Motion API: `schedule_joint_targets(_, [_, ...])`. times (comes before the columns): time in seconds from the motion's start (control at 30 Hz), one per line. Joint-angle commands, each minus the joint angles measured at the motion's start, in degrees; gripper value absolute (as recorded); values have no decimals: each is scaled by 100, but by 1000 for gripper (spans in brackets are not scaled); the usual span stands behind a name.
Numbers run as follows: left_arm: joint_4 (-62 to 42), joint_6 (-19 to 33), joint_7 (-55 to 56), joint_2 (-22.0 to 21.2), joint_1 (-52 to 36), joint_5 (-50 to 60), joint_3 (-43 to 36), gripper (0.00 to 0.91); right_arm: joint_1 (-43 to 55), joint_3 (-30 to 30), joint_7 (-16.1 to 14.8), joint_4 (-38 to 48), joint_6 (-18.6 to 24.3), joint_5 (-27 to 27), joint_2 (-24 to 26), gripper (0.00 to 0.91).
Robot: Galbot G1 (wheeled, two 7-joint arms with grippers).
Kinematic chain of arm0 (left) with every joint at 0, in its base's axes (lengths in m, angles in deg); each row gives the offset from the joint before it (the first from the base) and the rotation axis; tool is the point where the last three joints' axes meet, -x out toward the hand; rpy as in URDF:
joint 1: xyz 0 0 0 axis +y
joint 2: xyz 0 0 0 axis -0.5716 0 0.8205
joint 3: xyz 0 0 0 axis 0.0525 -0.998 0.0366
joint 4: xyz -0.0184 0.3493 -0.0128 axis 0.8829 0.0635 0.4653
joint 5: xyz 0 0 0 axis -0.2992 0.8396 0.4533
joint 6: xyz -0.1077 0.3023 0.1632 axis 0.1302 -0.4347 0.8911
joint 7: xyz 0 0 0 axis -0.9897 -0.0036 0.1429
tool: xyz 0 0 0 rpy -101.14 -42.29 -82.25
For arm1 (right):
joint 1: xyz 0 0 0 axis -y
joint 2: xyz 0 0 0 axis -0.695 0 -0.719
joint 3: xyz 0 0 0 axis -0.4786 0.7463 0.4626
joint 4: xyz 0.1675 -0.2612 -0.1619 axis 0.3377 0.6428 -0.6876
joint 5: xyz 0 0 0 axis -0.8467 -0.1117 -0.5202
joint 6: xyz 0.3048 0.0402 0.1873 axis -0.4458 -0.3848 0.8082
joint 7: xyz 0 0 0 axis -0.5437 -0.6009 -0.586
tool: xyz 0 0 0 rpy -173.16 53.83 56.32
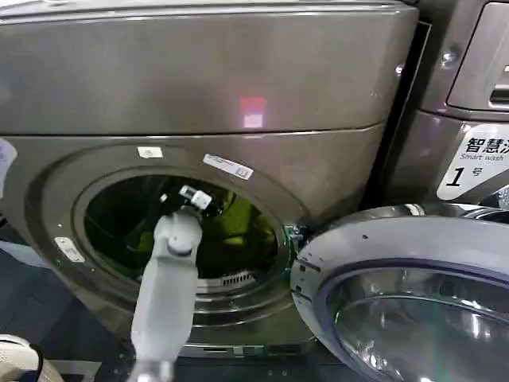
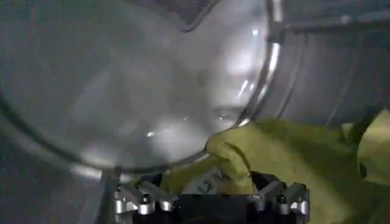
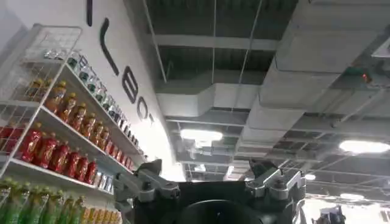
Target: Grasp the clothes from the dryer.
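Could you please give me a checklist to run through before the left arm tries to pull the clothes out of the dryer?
1. Dryer door swung open, porthole free: ok.
2. Left arm reaches through the porthole into the drum: ok.
3. Left tool at the clothes: ok, yellow-green fabric lies bunched between its fingers in the left wrist view.
4. Firm hold on the fabric: not yet, since the fingertips stand apart in that view.
5. Pull-out path past the open door: ok, as the door sits off to the right of the porthole.
6. Right tool out of the way: ok, it points up at the ceiling and holds nothing.
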Motion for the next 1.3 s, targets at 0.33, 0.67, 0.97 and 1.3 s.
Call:
schedule_joint_targets(0.33, [-1202, -140, -300, 206, -261, -488, 7, 907, 4, 49, -6, -22, 16, 21, 1, 907])
schedule_joint_targets(0.67, [-1623, -295, -298, 202, -317, -516, 10, 907, 30, 92, -5, -22, 24, 24, -19, 907])
schedule_joint_targets(0.97, [-1934, -421, -249, 194, -351, -355, 19, 907, 52, 129, -4, -17, 42, 26, -38, 907])
schedule_joint_targets(1.3, [-2184, -448, -215, 218, -383, -374, 30, 907, 46, 118, -1, -24, 40, 21, -46, 907])
